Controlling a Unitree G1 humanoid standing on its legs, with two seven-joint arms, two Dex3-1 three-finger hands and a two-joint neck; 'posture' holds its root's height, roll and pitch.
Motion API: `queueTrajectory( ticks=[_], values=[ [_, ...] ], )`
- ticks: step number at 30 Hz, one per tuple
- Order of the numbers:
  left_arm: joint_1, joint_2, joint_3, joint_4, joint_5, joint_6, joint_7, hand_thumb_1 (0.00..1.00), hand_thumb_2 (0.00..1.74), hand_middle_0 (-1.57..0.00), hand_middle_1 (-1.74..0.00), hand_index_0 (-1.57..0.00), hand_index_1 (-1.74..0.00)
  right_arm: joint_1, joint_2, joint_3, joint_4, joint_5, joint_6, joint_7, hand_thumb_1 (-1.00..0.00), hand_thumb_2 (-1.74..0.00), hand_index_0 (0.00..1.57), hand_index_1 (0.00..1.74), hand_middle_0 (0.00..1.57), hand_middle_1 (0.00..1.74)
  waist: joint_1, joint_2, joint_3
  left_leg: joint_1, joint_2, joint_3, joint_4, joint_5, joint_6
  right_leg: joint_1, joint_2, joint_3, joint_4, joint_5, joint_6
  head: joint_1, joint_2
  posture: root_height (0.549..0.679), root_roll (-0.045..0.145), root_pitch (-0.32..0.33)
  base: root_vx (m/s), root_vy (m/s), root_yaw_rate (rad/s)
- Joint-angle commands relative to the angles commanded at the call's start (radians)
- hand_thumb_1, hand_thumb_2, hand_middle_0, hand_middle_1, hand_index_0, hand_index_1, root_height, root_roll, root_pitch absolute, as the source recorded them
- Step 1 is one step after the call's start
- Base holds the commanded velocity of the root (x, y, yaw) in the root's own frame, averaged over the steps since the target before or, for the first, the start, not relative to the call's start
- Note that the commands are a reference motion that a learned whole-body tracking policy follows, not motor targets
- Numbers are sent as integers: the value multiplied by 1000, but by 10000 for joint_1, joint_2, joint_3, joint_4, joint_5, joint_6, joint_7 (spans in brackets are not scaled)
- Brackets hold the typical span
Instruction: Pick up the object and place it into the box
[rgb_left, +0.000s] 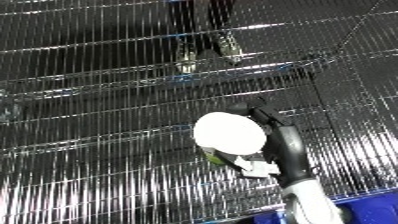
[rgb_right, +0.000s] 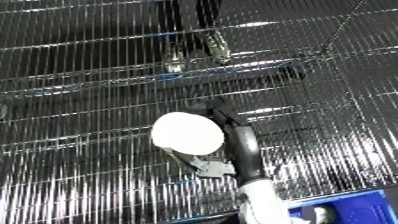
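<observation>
A wire shelf (rgb_left: 98, 165) of shiny rods fills both views, and a blue bin (rgb_right: 355, 205) shows only as a corner at the bottom edge, below and to the right of the white object (rgb_left: 229, 133). The right hand (rgb_left: 271, 131) rises from that lower edge with its black fingers curled round the far side of the round object, grasping it above the shelf; the left hand is out of sight. To do this step well, I judge the arm should draw back and right, keeping the object level until it is over the bin's opening before the fingers relax.
</observation>
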Motion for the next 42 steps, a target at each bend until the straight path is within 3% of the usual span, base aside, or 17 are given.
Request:
queueTrajectory(
  ticks=[7, 10, 13, 18, 22, 29, 35, 42],
  values=[
    [125, -124, 390, 156, 277, -116, 136, 1000, 1740, -1570, -1740, -1570, -1740, 1676, 199, -738, -1905, -170, -424, -157, -1000, -1740, 1570, 1740, 1570, 1740, -614, -369, 0, 1093, 268, 87, -1064, 254, -140, 971, 156, 182, -957, 293, 141, -187, 19, 615, 32, 222, -45, 0, -215],
    [113, -155, 588, 254, 367, -54, 180, 1000, 1740, -1570, -1740, -1570, -1740, 2357, 272, -1054, -2412, -90, -676, -131, -1000, -1740, 1570, 1740, 1570, 1740, -913, -511, 0, 1554, 361, 176, -1384, 285, -193, 1412, 198, 297, -1392, 450, 207, -120, -122, 620, 32, 204, -44, -1, -279],
    [128, -152, 790, 359, 437, 65, 155, 1000, 1740, -1570, -1740, -1570, -1740, 2970, 302, -1380, -2747, -5, -906, -186, -1000, -1740, 1570, 1740, 1570, 1740, -1184, -622, 0, 1968, 406, 283, -1537, 225, -210, 1830, 241, 412, -1757, 580, 245, 46, -312, 625, 33, 184, -37, -5, -285],
    [298, -49, 1114, 328, 467, 345, 70, 1000, 1740, -1570, -1740, -1570, -1740, 4004, 308, -1954, -3274, 29, -1194, -458, -1000, -1740, 1570, 1740, 1570, 1740, -1630, -731, 0, 2560, 478, 485, -1553, 0, -186, 2423, 288, 614, -2142, 694, 263, 523, -689, 631, 37, 149, -22, -1, -263],
    [401, 40, 1310, 238, 425, 547, 63, 1000, 1740, -1570, -1740, -1570, -1740, 4704, 329, -2367, -3613, 37, -1344, -746, -1000, -1740, 1570, 1740, 1570, 1740, -2006, -743, 0, 2913, 574, 694, -1526, -184, -162, 2733, 348, 776, -2311, 730, 261, 1384, -843, 634, 41, 129, -24, 26, -278],
    [642, 48, 1441, 99, 296, 656, 200, 1000, 1740, -1570, -1740, -1570, -1740, 5820, 104, -3078, -3909, -92, -1489, -1400, -1000, -1740, 1570, 1740, 1570, 1740, -2705, -653, 0, 3257, 749, 1125, -1359, -521, -120, 2926, 498, 1151, -2378, 687, 233, 2960, -1131, 636, 55, 111, -22, 70, -281],
    [935, -354, 1364, 119, 161, 264, 331, 1000, 1740, -1570, -1740, -1570, -1740, 6816, -336, -3722, -3804, -138, -1440, -1437, -1000, -1740, 1570, 1740, 1570, 1740, -3363, -331, 0, 3697, 791, 1550, -1673, -546, -161, 3020, 595, 1513, -2521, 618, 190, 4020, -1573, 638, 72, 108, 9, 158, -261],
    [1189, -664, 1349, 252, 6, -120, 383, 1000, 1740, -1570, -1740, -1570, -1740, 8150, -390, -4390, -3389, 482, -1882, -1036, -1000, -1740, 1570, 1740, 1570, 1740, -3916, -46, 0, 4113, 778, 1897, -1909, -602, -176, 3137, 649, 1818, -2643, 554, 169, 4396, -1949, 640, 86, 106, 28, 107, -144]
  ],
)
